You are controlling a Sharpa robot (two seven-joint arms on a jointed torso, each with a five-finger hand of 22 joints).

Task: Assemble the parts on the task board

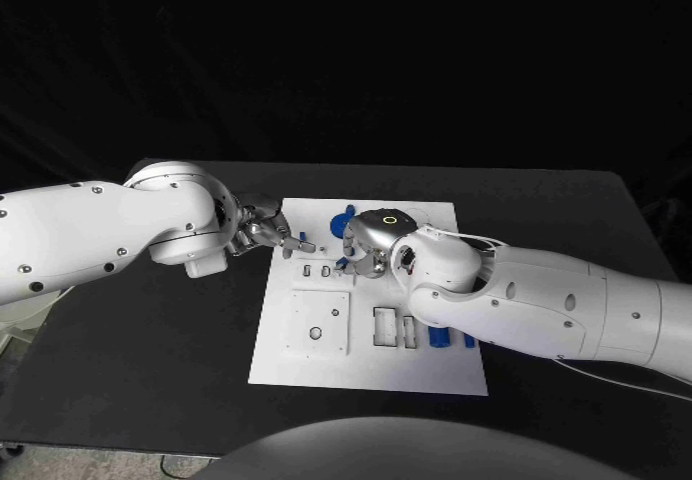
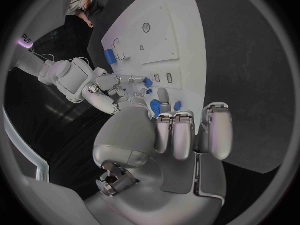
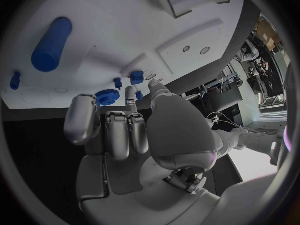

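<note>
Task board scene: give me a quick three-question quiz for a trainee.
1. True or false: the board is black.
2. In the head view, the right hand is: A above the board, B beside it, C under it.
3. Fill in: the long cylinder lying on the board is coloured ___.
Key: 1 false (it is white); 2 A; 3 blue.

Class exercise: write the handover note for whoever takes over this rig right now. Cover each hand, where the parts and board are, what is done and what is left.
Left hand: at the task board's left edge; whether it holds anything is unclear.
Right hand: over the board's upper middle, fingers curled beside a blue gear; grip unclear.
Blue cylinder lies loose on the board; most other small blue parts sit near the hands.
Done: cannot tell. Left: seat the loose parts.
</note>
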